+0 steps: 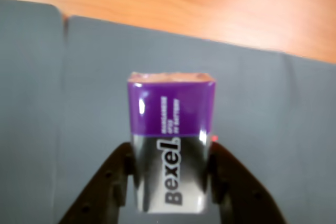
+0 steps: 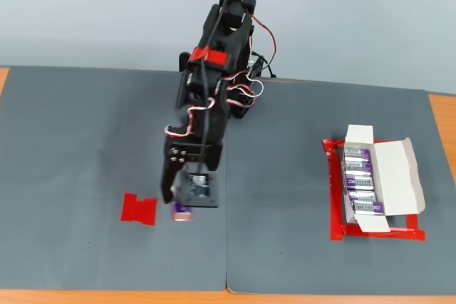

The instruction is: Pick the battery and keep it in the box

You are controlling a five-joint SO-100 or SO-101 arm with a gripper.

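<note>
We see a grey mat point(image 2: 92, 147) covering most of the desk. The arm point(image 2: 210, 97) reaches toward the mat's front edge, left of its middle seam. The box point(image 2: 370, 179) lies open near the mat's right edge, inside a red tape frame point(image 2: 335, 197), with batteries already filling most of its row. A red patch point(image 2: 139, 208) sits just left of the gripper point(image 1: 170, 182), whose fingers are clamped on the battery point(image 1: 170, 145). We judge the pick made; carrying and placing remain.

A wooden table point(image 2: 442, 115) carries 2 grey mats point(image 2: 85, 140), red tape patch point(image 2: 138, 208), and box point(image 2: 381, 184).
</note>
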